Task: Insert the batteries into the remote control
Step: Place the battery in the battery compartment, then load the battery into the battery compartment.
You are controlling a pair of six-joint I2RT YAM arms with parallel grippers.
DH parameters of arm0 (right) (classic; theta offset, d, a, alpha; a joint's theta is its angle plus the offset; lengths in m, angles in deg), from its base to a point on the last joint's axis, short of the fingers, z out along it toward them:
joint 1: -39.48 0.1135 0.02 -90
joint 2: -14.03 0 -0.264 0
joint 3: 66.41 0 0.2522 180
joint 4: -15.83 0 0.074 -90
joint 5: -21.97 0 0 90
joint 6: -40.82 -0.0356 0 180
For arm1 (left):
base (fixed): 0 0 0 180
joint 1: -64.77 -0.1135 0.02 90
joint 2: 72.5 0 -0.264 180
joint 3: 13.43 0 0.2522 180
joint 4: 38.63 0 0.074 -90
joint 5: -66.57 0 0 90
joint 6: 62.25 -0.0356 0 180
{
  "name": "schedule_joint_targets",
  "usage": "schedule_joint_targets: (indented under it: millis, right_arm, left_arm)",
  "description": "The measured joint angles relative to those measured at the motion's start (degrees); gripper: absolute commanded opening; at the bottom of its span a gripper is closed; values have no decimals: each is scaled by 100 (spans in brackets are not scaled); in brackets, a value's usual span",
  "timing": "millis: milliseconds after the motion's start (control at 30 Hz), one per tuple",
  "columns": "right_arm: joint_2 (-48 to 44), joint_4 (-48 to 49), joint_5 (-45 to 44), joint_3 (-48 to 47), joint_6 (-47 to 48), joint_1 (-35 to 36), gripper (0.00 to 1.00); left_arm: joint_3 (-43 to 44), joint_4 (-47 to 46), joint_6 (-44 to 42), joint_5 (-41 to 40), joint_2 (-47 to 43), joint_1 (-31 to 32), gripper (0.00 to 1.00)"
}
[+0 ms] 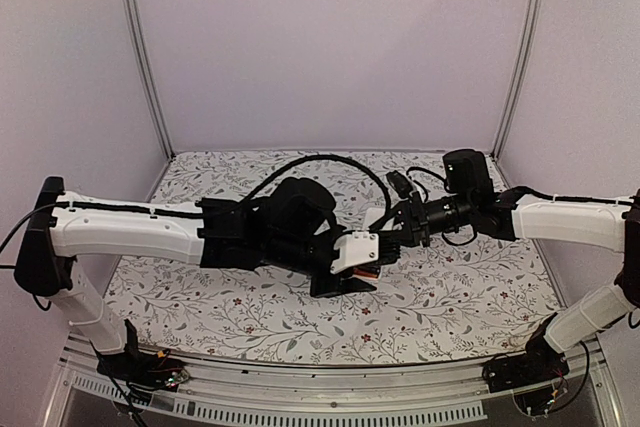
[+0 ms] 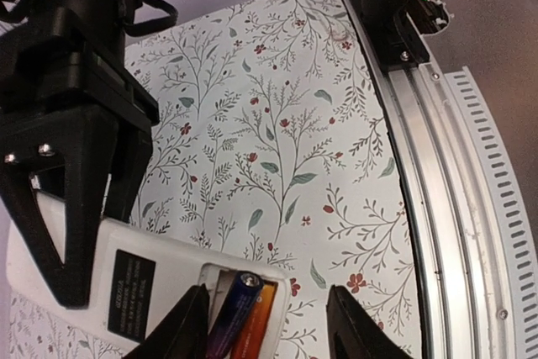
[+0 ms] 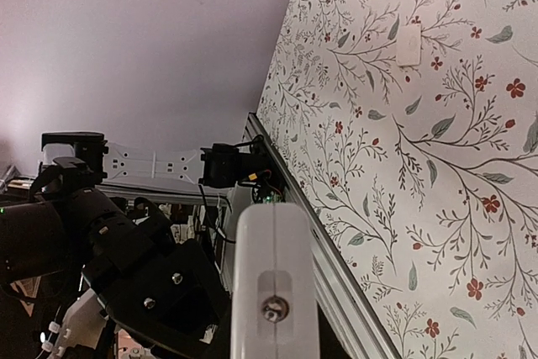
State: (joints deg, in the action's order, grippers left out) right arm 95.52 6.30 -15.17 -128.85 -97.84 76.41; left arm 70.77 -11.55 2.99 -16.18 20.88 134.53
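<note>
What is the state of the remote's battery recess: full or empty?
Full: in the left wrist view, a dark battery and an orange battery lie side by side in the uncovered recess of the remote.

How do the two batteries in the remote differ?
The dark battery is blue-black with a gold tip; the orange battery is bright orange. The dark battery lies nearer the black label on the remote, the orange battery nearer the edge. Both lie side by side in the remote.

Batteries (image 2: 249, 319) inside white remote control (image 2: 178, 263)
</note>
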Motion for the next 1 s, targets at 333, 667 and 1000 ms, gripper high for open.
schedule_joint_targets:
  millis: [333,667,1000]
  right_arm:
    - [0,146,-13,0,-22,-17,0]
    - [2,181,234,0,-48,52,0]
    - [11,184,321,0,-17,42,0]
  left_arm:
    - [-177,-105,127,-111,-173,11,58]
    - [-282,-501,337,-577,-490,-13,94]
    - [-688,-817,2597,-599,-1565,-715,100]
